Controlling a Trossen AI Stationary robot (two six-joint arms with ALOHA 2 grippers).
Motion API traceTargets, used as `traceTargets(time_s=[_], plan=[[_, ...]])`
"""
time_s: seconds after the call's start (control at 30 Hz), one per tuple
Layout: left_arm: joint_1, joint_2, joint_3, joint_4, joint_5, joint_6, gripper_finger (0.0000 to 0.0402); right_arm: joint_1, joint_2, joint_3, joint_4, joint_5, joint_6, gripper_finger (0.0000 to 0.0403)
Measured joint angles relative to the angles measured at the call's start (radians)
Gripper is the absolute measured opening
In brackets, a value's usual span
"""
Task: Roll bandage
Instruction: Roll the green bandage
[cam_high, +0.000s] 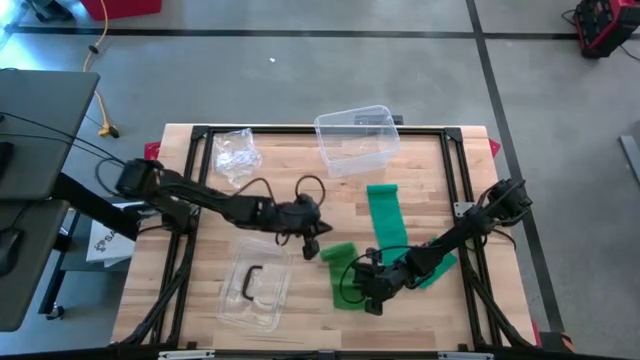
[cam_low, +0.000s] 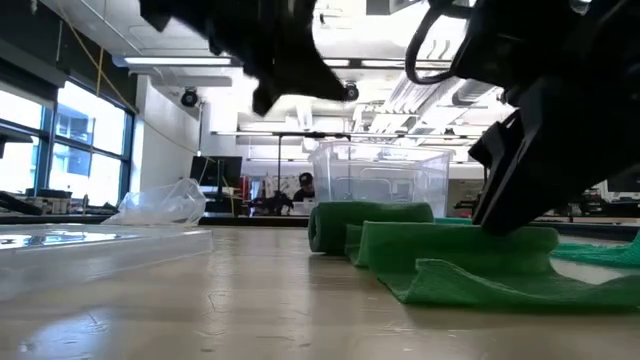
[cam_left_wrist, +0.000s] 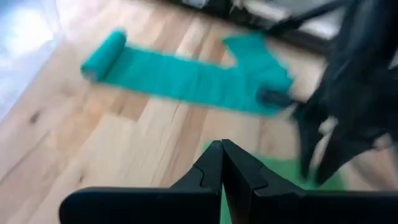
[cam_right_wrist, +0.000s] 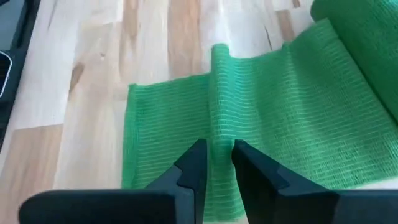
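A green bandage (cam_high: 347, 280) lies on the wooden table, with its rolled-up end (cam_low: 368, 226) toward the far side and a flat, rumpled stretch (cam_right_wrist: 298, 118) toward the near edge. My right gripper (cam_right_wrist: 215, 160) is down on the flat stretch, part open around a raised ridge of the cloth. My left gripper (cam_high: 311, 246) hangs shut in the air just left of the roll, with nothing between its fingers (cam_left_wrist: 222, 163). A second, teal bandage (cam_high: 386, 214) lies farther right, one end rolled (cam_left_wrist: 102, 53). My right gripper has a raised fold (cam_right_wrist: 219, 127) of the green bandage between its two fingers, in the flat stretch near the loose end. The fingers slant down from above and from the right. The bandage lies slack on the table around the fold.
A clear plastic box (cam_high: 356, 138) stands at the far middle and a crumpled plastic bag (cam_high: 237, 154) at the far left. A clear lid with a black handle (cam_high: 253, 285) lies near the front left. The teal bandage passes under my right arm.
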Motion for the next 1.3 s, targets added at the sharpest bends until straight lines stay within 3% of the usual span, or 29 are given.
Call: traceTargets(time_s=[0.1, 0.23, 0.5, 0.63, 0.83, 1.07, 1.3], plan=[[-0.008, -0.019, -0.004, -0.008, 0.022, 0.003, 0.0000, 0.000, 0.000, 0.000, -0.008, 0.001, -0.003, 0.0071], [-0.033, 0.024, -0.001, 0.057, 0.124, -0.031, 0.0000, -0.001, 0.000, 0.000, -0.014, -0.014, -0.022, 0.0071], [-0.076, 0.278, -0.002, 0.314, 0.164, 0.034, 0.0000, -0.001, 0.000, -0.001, -0.030, -0.023, -0.056, 0.0071], [-0.040, 0.385, 0.021, 0.308, 0.166, -0.048, 0.0000, 0.000, 0.000, -0.001, -0.030, -0.027, -0.043, 0.0071], [0.031, 0.355, 0.038, 0.213, -0.011, -0.058, 0.0000, 0.029, 0.000, -0.001, -0.055, -0.045, 0.028, 0.0071], [0.091, 0.332, 0.034, 0.148, -0.019, -0.030, 0.0000, 0.088, 0.000, -0.013, -0.092, -0.092, -0.010, 0.0071], [0.071, 0.331, 0.034, 0.116, -0.015, -0.031, 0.0000, 0.112, -0.042, -0.008, -0.177, -0.099, 0.013, 0.0063]])
